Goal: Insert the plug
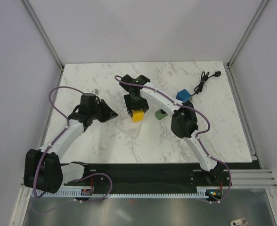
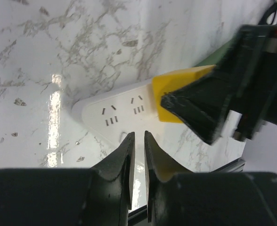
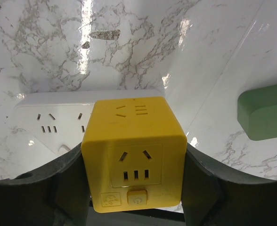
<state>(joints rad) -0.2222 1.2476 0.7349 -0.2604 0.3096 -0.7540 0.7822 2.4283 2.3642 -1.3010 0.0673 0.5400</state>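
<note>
From the right wrist, we see the yellow plug cube clamped between the two fingers of the right gripper, one finger on each side face; it hangs over the right end of the white power strip, hiding whatever socket lies beneath it; we cannot tell whether its prongs have entered yet. A green cube lies well apart to the right.

From the left wrist, the left gripper is closed on nothing, its tips side by side in the air, well above the table and left of the strip, not touching it. Two sockets stand free on the strip, with the yellow cube at its far end.

From above, both arms meet near the middle of the marble table; a blue cube and a black cord lie toward the far right corner, away from the work.

To do this step well, we judge that we should keep the cube level and square to the strip, line its prongs up with the hidden socket, and press straight down without twisting; the closed left fingers should pin the strip so it neither slides nor tips; we let go only once the cube sits flush.

Counting: one power strip; three cubes, yellow, green and blue; one cord; two grippers.
</note>
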